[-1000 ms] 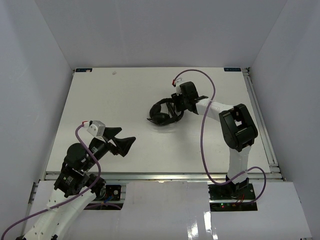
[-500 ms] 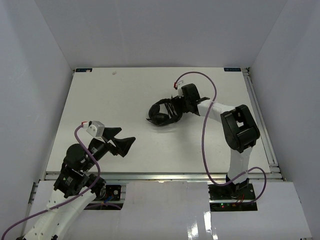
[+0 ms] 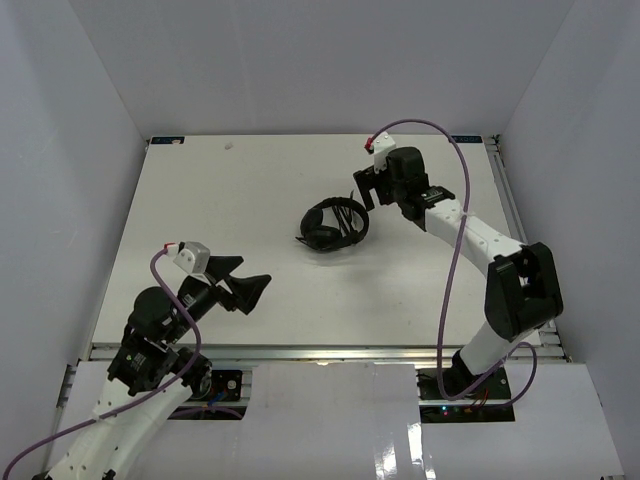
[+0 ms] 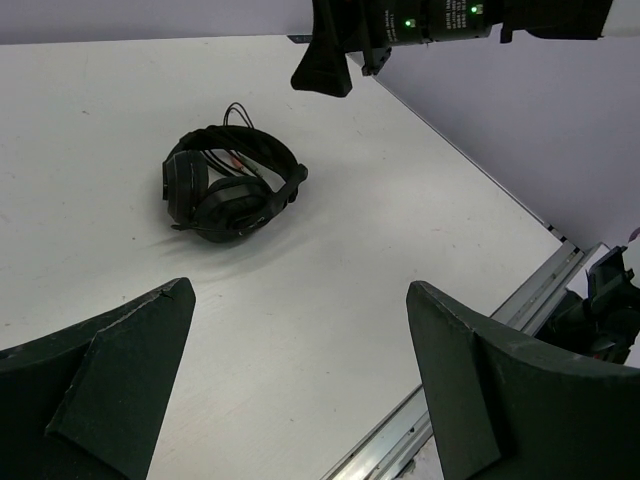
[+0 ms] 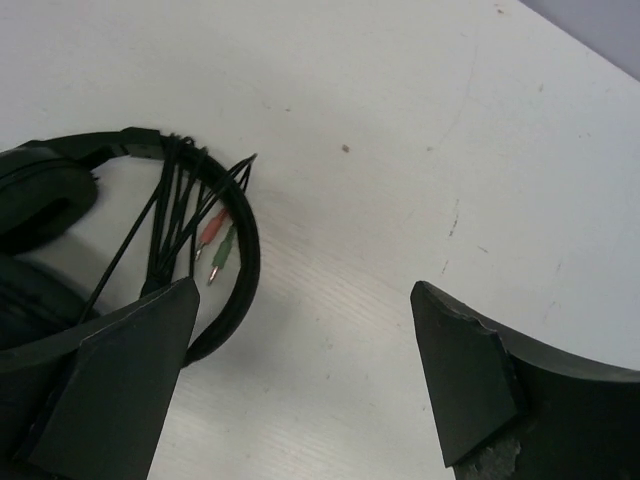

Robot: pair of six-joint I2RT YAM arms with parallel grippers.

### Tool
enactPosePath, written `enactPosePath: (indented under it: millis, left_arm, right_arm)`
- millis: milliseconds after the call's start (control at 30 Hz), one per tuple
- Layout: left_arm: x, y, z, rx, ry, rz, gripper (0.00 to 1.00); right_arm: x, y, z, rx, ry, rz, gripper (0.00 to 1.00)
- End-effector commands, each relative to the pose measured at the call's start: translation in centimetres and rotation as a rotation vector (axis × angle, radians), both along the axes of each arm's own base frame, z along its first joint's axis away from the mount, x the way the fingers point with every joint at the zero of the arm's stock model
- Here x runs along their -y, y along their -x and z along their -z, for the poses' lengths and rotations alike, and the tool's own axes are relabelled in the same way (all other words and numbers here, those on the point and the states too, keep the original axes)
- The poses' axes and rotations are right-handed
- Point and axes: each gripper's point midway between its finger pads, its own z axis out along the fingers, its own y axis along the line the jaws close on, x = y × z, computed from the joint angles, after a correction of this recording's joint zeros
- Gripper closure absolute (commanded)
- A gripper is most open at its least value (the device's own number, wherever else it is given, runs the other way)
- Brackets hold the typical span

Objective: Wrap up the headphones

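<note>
At table (image 3: 200,220) centre, headphones (image 3: 333,225) well clear of edges; left fingers (image 4: 100,390), right fingers (image 5: 470,380) both spread, empty.

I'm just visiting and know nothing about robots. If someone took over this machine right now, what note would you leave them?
Left gripper: open, empty, well short of the headphones.
Right gripper: open, empty, just beside the black over-ear headphones, which lie in the middle of the white table.
Done: the thin black cord looks wound around the headband.
Left: the red and green plugs hang loose inside the arch; probably only drawing the right arm back remains.
</note>
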Motion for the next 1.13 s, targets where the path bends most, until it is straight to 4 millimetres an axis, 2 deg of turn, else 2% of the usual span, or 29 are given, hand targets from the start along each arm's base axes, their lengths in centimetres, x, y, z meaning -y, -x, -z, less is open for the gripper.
enactPosePath:
  millis: [0, 100, 167, 200, 333, 433, 500, 567, 700, 833, 1100]
  left_arm:
    - [-0.1, -0.4, -0.8, -0.024, 0.029, -0.024, 0.02]
    - [-0.3, -0.9, -0.9, -0.064, 0.069, -0.059, 0.02]
    - [0.0, -1.0, -1.0, -0.096, 0.087, -0.057, 0.02]
    - [0.1, -0.9, -1.0, -0.105, 0.094, -0.048, 0.02]
    - [0.5, -0.8, -1.2, -0.155, 0.149, -0.041, 0.02]
    - [0.3, -0.8, -0.6, -0.164, 0.152, -0.053, 0.02]
    - [0.0, -0.8, -0.6, -0.154, 0.148, -0.063, 0.02]
    - [-0.5, -0.7, -0.5, -0.153, 0.141, -0.085, 0.02]
    - [-1.0, -0.1, -0.7, -0.145, 0.151, -0.096, 0.02]
    - [-1.0, 0.2, -0.3, -0.160, 0.158, -0.091, 0.02]
    - [-1.2, 0.3, -0.2, -0.167, 0.141, -0.098, 0.02]
  right_arm:
    - [-0.3, 3.3, -3.4, 0.047, -0.054, -0.113, 0.09]
    - [0.5, 5.7, -5.4, 0.080, -0.100, -0.117, 0.10]
    - [1.7, 7.4, -7.7, 0.133, -0.127, -0.090, 0.10]
    - [2.1, 7.7, -7.9, 0.138, -0.129, -0.080, 0.10]
    - [6.2, 9.8, -9.9, 0.234, -0.119, 0.079, 0.10]
    - [8.3, 11.6, -10.6, 0.262, -0.126, 0.146, 0.10]
    - [9.2, 12.4, -9.7, 0.253, -0.119, 0.175, 0.10]
    - [10.5, 13.0, -9.8, 0.277, -0.116, 0.208, 0.10]
    - [11.0, 13.8, -9.0, 0.279, -0.115, 0.185, 0.10]
    - [10.5, 14.8, -8.9, 0.279, -0.132, 0.132, 0.10]
    - [10.9, 14.9, -9.4, 0.298, -0.138, 0.142, 0.09]
